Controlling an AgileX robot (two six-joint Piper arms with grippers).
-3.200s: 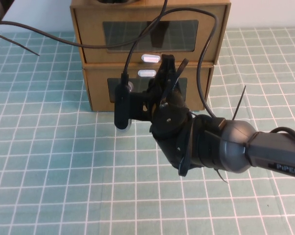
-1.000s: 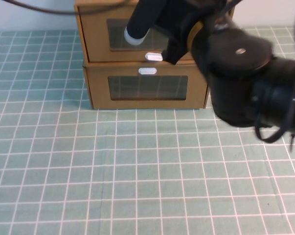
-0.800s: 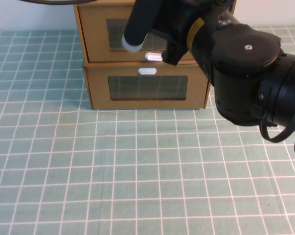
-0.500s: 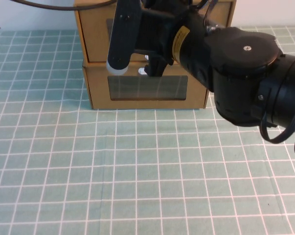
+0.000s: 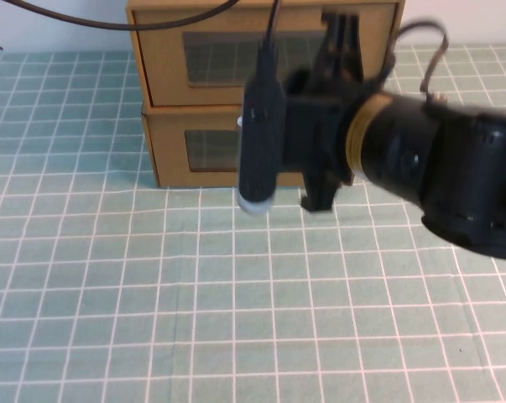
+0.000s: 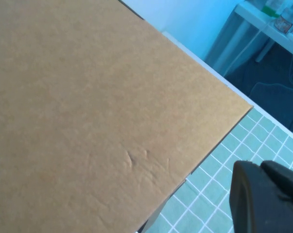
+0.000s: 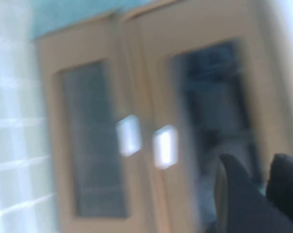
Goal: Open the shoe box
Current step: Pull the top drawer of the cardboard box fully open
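Two stacked cardboard shoe boxes (image 5: pixel 164 101) stand at the far side of the green gridded mat (image 5: pixel 110 294), both fronts closed, each with a white pull tab (image 7: pixel 128 135) beside its window. Before the upper box's window hangs the right gripper (image 5: pixel 341 38), clear of both tabs, its fingers seemingly a little apart around nothing, though its wrist view is blurred. The left gripper (image 6: pixel 261 187) hovers above the boxes' plain cardboard top near an edge, fingers pressed together.
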